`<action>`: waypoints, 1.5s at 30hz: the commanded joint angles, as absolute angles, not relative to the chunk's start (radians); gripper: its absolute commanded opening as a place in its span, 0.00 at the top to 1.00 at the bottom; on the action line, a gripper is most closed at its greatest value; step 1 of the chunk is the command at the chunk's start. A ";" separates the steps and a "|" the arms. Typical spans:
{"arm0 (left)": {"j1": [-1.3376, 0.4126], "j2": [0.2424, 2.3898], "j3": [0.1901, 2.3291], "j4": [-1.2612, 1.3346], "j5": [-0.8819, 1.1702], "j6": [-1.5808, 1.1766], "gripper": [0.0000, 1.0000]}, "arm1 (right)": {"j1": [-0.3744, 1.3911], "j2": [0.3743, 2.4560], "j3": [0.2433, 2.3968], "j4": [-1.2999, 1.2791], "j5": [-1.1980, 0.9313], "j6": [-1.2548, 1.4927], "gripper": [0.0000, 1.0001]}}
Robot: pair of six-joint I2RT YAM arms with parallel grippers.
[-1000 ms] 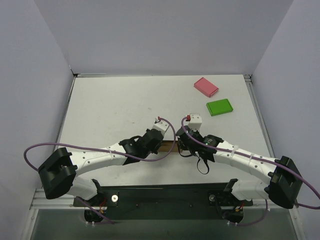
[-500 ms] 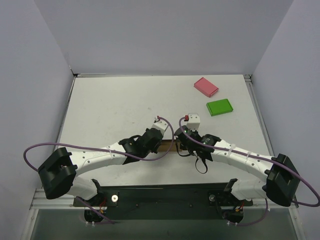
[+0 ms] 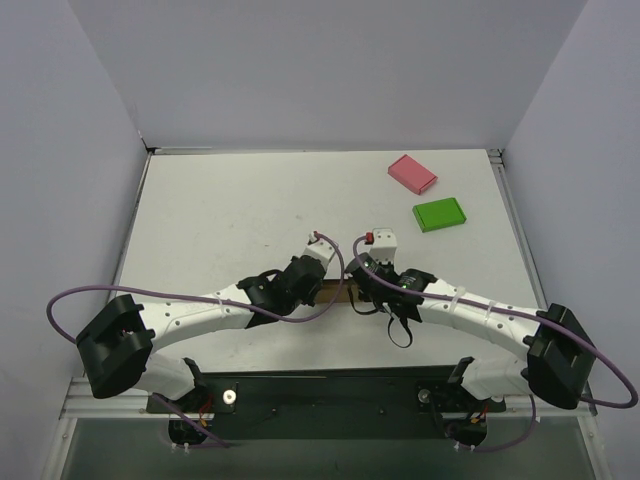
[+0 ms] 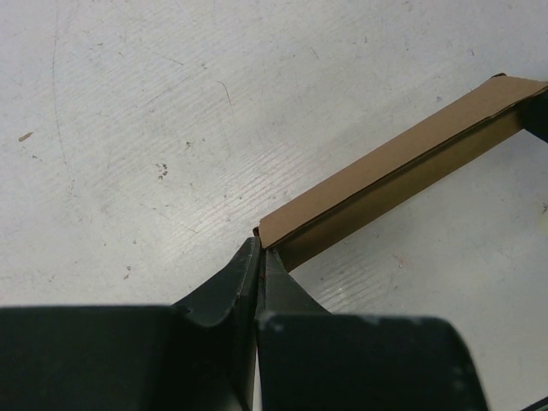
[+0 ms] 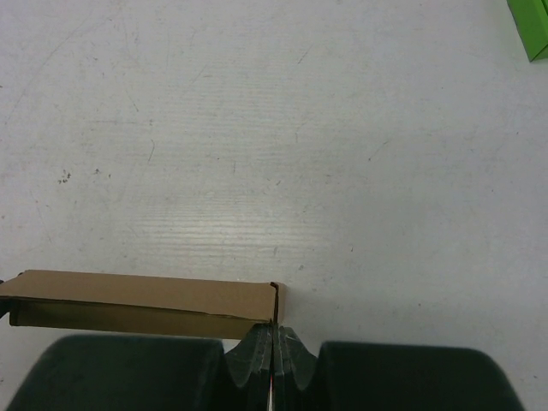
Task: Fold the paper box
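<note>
step: looks like a late stage of the fold, the paper box (image 5: 141, 300) is already showing as a long flat shape and both arms are working its ends
box spot: it's lying on the worktop (image 3: 230, 220) toward 6 o'clock from the middle, right between the two claws
left claw (image 4: 257, 257): squeezed fully together, pinching the box corner at the 9 o'clock end
right claw (image 5: 272, 338): also squeezed together, tips touching the 3 o'clock corner; can't tell if any cardboard is actually sitting between them
next move: I'm guessing it's calling for even pressure from both ends, so the thin card isn't buckling or sliding
around: pink box (image 3: 412, 173) and green box (image 3: 439, 214) are lying close together at about 1 o'clock, not blocking anything
</note>
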State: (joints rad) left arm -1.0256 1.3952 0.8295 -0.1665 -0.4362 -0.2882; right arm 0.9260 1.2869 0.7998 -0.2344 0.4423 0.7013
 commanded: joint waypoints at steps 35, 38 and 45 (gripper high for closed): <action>-1.012 1.276 0.871 -0.230 -0.356 -0.199 0.39 | 0.778 1.103 0.764 -0.256 0.172 0.776 0.33; -1.008 1.235 0.867 -0.270 -0.328 -0.210 0.30 | 0.769 1.092 0.749 -0.229 0.166 0.796 0.30; -0.853 1.128 0.841 -0.287 -0.072 -0.343 0.30 | 0.762 1.083 0.692 -0.124 0.173 0.867 0.30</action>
State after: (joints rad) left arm -0.9665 1.1934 0.8356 -0.2935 -0.2752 -0.2432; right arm 0.7719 1.0996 0.7227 -0.1963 0.1734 0.8108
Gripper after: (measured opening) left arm 0.706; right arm 0.705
